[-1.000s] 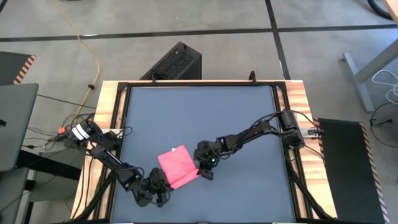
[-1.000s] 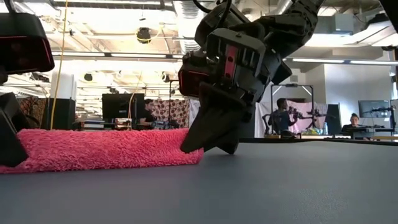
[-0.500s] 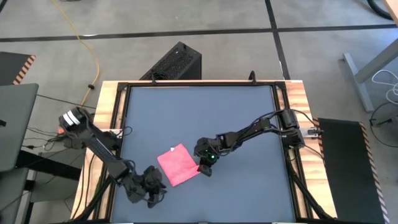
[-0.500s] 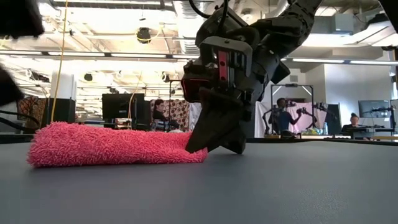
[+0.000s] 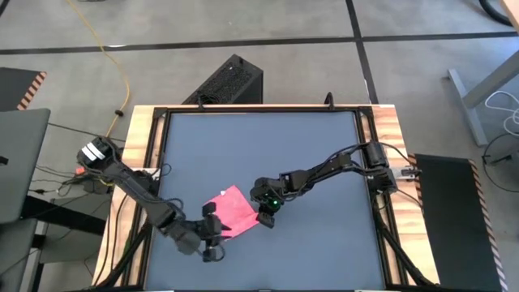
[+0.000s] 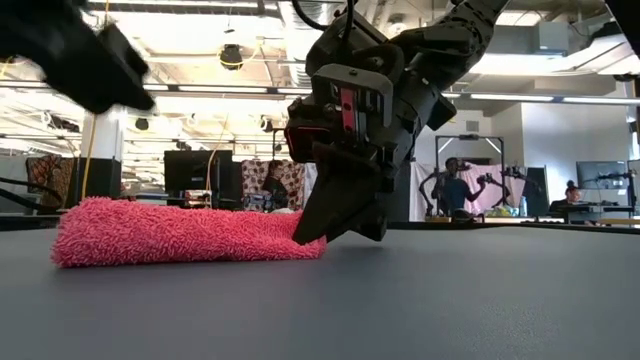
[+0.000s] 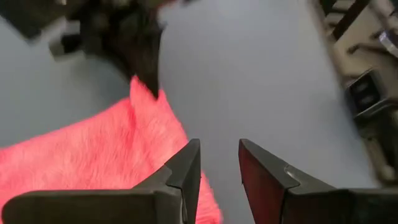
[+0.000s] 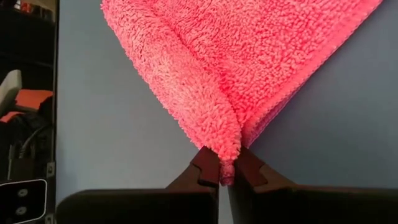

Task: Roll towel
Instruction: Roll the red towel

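Note:
The towel [image 5: 235, 212] is a pink-red fluffy cloth, folded over, lying flat on the dark table top near its front middle; it also shows as a low band [image 6: 180, 232]. My right gripper [image 5: 261, 217] is shut on the towel's right-hand end [image 8: 225, 163]. My left gripper [image 7: 217, 168] hovers open above the towel's [image 7: 93, 165] near left side [image 5: 215, 237], with nothing between its fingers. In the low view the left arm [image 6: 80, 55] is a dark blur high at the left. My right gripper pinches the towel's right-hand tip [image 8: 225, 163] between its two fingers, where a rolled-over fold [image 8: 186, 93] runs down to a point over flat layers. The fingers [image 6: 325, 215] come slanting down from the table's right. The towel lies on the table, slack.
A black box [image 5: 231, 81] stands on the floor beyond the far edge and a laptop [image 5: 16, 162] sits off the left side. The far half of the table top [image 5: 259, 146] is bare. People and equipment [image 6: 460, 185] show in the room behind.
My left gripper has let go of the towel's left end, risen off the table and rolled about its own axis, swinging slightly toward the towel. The freed end has dropped flat on the table. My right gripper has kept its hold at the other end.

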### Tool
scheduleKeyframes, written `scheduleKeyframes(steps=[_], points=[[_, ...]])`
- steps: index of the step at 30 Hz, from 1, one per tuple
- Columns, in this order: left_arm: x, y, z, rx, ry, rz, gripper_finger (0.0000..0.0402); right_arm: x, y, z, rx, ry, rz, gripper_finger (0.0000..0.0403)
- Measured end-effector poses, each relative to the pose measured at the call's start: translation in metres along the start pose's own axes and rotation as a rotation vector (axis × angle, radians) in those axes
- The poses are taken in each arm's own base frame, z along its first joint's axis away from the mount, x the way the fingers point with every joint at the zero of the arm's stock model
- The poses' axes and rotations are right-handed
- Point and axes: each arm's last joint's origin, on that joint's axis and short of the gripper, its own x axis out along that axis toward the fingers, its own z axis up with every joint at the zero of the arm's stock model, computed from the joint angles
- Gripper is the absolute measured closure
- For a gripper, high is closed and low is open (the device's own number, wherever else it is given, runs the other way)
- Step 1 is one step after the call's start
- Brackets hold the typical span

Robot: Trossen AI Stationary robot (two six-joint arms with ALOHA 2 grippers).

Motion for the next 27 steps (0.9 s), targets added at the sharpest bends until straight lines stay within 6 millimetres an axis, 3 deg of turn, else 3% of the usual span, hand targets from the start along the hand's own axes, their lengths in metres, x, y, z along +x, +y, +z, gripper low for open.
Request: scheduleKeyframes(steps=[7, 16, 20, 27], points=[[0.032, 0.02, -0.009, -0.031, 0.125, 0.02, 0.0303, 0.0, 0.0, 0.0, -0.019, -0.001, 0.0, 0.0372], [0.043, 0.029, -0.005, -0.095, 0.153, -0.012, 0.0299, 0.0, 0.0, 0.0, -0.042, -0.001, 0.0, 0.0372], [0.045, 0.033, -0.003, -0.108, 0.159, -0.01, 0.0273, 0.0, 0.0, 0.0, -0.057, -0.002, 0.001, 0.0371], [0.047, 0.04, -0.001, -0.122, 0.16, 0.015, 0.0191, 0.0, 0.0, 0.0, -0.068, -0.002, 0.001, 0.0371]])
